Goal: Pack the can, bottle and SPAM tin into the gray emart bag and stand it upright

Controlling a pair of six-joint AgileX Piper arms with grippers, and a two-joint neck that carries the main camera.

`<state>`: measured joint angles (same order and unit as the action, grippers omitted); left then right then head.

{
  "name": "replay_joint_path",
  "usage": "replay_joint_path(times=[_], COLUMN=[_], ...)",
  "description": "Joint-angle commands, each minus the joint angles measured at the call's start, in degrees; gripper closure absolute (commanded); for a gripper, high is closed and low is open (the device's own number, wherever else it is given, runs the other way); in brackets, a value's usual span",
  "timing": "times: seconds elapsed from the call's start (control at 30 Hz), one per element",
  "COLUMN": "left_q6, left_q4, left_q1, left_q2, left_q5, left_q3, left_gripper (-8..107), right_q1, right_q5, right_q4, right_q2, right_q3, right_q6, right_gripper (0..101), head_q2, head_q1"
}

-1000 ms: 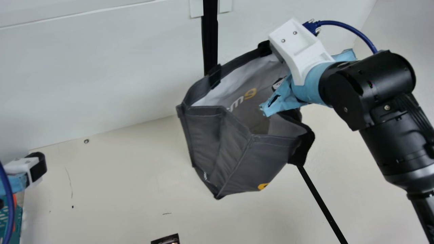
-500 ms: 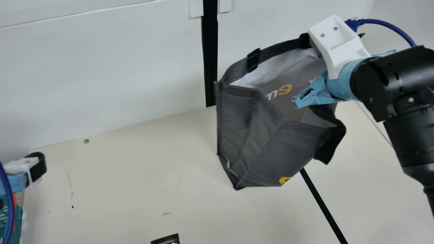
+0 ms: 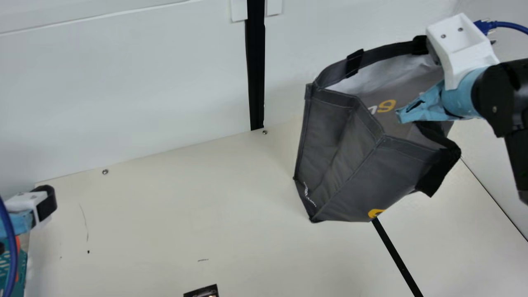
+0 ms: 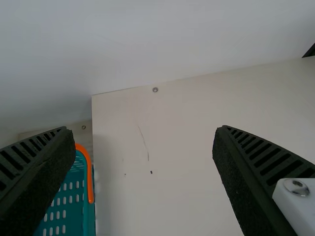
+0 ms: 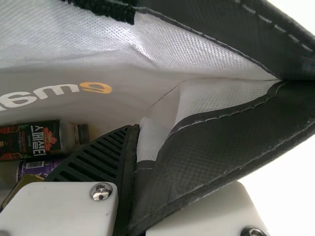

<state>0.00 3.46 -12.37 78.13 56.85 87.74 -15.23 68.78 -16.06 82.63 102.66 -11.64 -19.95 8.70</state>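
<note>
At the main view's right, one gray emart bag (image 3: 338,140) hangs tilted, its edge pinched in my right gripper (image 3: 460,49). One teal basket (image 4: 89,216) sits near my left gripper (image 3: 48,202), two fingers spread. Inside the bag: one bottle (image 5: 37,140), one purple-labelled item (image 5: 43,167).

Gray emart bag (image 3: 350,161) tilted, mouth open, at right | right gripper (image 3: 462,49), white and blue-wrapped, jaws at the bag's upper rim | left gripper (image 3: 37,206) at left edge, above teal basket (image 3: 16,264), behind blue cable (image 3: 10,247) | dark item (image 3: 202,292), partly cut off, on worktop (image 3: 156,231) at bottom edge
</note>
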Motion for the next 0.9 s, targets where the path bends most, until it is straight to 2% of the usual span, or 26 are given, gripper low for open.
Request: replay_joint_path(times=[0.0, 0.33, 0.87], left_q6=[0.0, 0.0, 0.0], left_q4=[0.0, 0.0, 0.0], left_q1=[0.0, 0.0, 0.0], left_q2=[0.0, 0.0, 0.0], left_q5=[0.0, 0.0, 0.0], left_q3=[0.0, 0.0, 0.0], left_gripper=[9, 9, 9], right_q1=[-2.4, -12.1, -25.0], right_q5=[-0.3, -1.0, -2.8], right_q4=[0.7, 4.4, 7.4], right_q2=[0.2, 1.6, 4.4], right_q3=[0.2, 1.3, 2.8], right_q6=[-0.7, -4.3, -8.6], right_gripper=[101, 101, 101], head_q2=[0.0, 0.0, 0.0], head_q1=[1.3, 1.3, 1.3])
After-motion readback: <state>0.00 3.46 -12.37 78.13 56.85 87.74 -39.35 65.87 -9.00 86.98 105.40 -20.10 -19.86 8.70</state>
